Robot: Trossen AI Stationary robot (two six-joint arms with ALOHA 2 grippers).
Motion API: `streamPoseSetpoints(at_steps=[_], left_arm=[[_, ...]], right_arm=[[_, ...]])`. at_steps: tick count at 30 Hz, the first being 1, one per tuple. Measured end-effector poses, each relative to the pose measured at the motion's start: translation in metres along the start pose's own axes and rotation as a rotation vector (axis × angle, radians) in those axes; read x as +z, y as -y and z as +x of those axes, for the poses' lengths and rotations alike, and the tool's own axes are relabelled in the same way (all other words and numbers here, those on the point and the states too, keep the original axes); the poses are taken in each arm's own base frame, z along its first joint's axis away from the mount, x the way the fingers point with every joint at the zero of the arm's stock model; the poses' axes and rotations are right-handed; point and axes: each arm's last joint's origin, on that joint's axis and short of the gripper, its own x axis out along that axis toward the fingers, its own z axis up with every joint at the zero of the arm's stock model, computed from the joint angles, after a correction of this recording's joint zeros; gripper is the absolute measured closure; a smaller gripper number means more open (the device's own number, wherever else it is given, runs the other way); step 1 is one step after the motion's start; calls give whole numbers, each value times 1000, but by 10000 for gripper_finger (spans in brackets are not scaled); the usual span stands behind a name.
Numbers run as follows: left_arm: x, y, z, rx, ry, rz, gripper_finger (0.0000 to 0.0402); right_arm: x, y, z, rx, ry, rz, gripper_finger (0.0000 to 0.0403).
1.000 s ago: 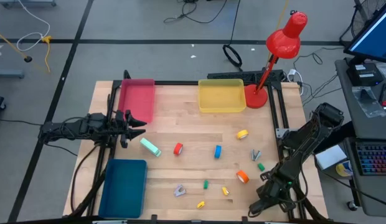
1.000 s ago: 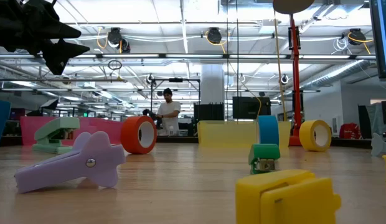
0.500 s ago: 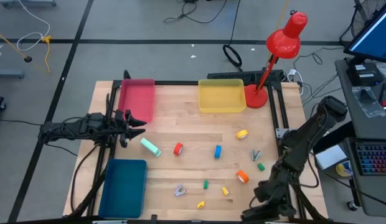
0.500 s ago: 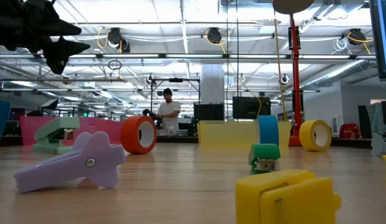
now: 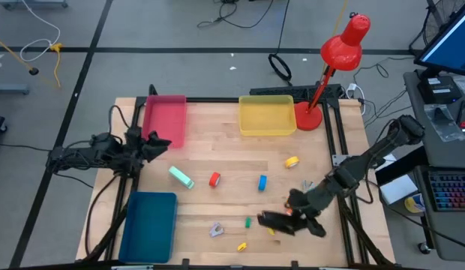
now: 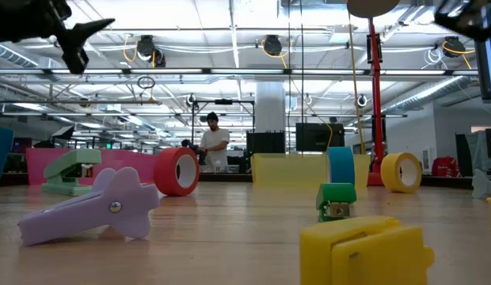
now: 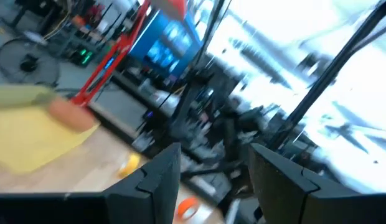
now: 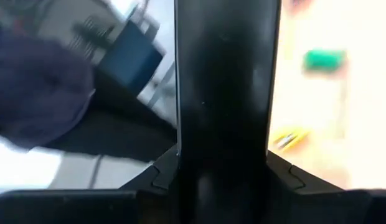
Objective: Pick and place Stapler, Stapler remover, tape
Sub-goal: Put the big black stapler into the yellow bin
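The mint green stapler lies on the table's left half. The red tape, blue tape and yellow tape stand on the wood. The orange tape is covered by my right arm in the high view. A purple staple remover lies near the near edge, and a grey one lies by my right arm. My left gripper hovers open beside the red bin. My right gripper is shut on a long black thing above the near-right part of the table.
A red bin and a yellow bin sit at the far edge, and a blue bin at the near left. A red lamp stands at the far right. Small green and yellow blocks lie near the right gripper. A person stands far behind.
My right arm has swung up from over the near-right part of the table, toward the left, and its gripper now hangs above the small blocks. My left gripper has risen a little and tipped. Only the black thing in my right gripper has moved.
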Motion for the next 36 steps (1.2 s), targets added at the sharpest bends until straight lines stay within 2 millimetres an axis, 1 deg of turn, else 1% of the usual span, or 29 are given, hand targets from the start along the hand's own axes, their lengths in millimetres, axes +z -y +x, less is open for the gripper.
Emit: streamPoseSetpoints(at_steps=[6, 12, 15, 19, 21, 24, 28, 31, 34, 36], left_arm=[[7, 6, 0, -56, 76, 16, 215], [12, 7, -1, -38, 155, 20, 215], [13, 6, -1, -14, 177, 1, 215], [14, 6, -1, 8, 194, -18, 215], [14, 6, -1, 16, 200, -22, 215], [14, 5, -1, 30, 211, -24, 215], [14, 5, -1, 35, 214, -25, 215], [14, 5, -1, 35, 215, -25, 215], [14, 5, -1, 36, 215, -25, 215], [14, 5, -1, 40, 218, -26, 215]], right_arm=[[16, 17, -12, -173, 161, -82, 281], [31, 39, -21, -404, 264, -201, 281], [39, 52, -27, -570, 306, -291, 281], [51, 70, -39, -854, 360, -385, 281], [56, 78, -47, -985, 373, -396, 281], [65, 89, -59, -1122, 376, -400, 281], [78, 101, -77, -1229, 360, -414, 281], [90, 110, -89, -1283, 358, -379, 281], [100, 120, -99, -1289, 319, -333, 281], [109, 128, -105, -1283, 327, -269, 281]])
